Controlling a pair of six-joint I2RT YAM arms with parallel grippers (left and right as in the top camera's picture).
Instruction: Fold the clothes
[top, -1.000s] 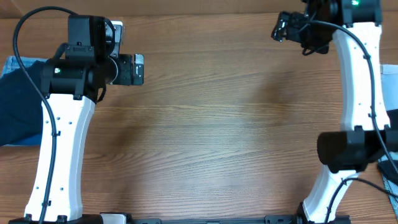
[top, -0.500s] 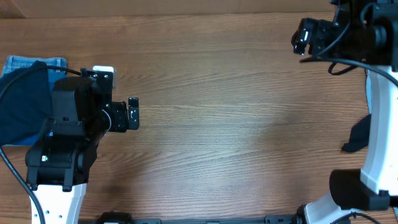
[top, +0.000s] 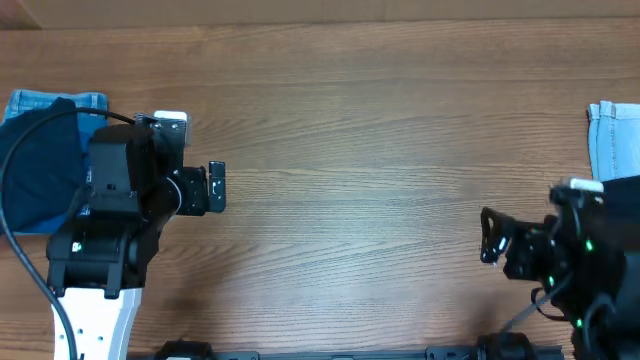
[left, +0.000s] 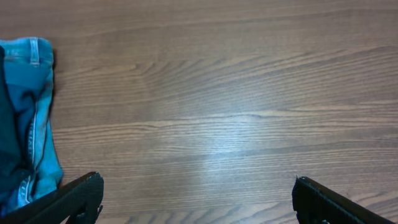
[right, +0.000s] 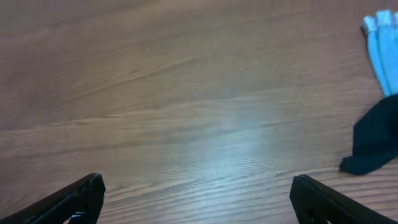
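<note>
A very dark navy garment (top: 38, 172) lies bunched at the table's left edge, partly over blue denim (top: 58, 101). In the left wrist view a strip of it (left: 7, 134) shows at the far left. Another dark piece (right: 375, 138) lies at the right in the right wrist view; the right arm partly hides it from overhead. My left gripper (top: 215, 187) (left: 196, 200) is open over bare wood, just right of the left pile. My right gripper (top: 489, 236) (right: 198, 200) is open over bare wood at the front right, holding nothing.
Blue jeans (left: 34, 106) sit under the left dark garment. Light blue denim (top: 612, 138) (right: 384, 46) lies at the right edge. The wooden table (top: 360, 150) spreads between the two arms.
The right arm swung from the far right corner down to the front right, its gripper still open. The left arm pulled toward the front a second ago and has since held still.
</note>
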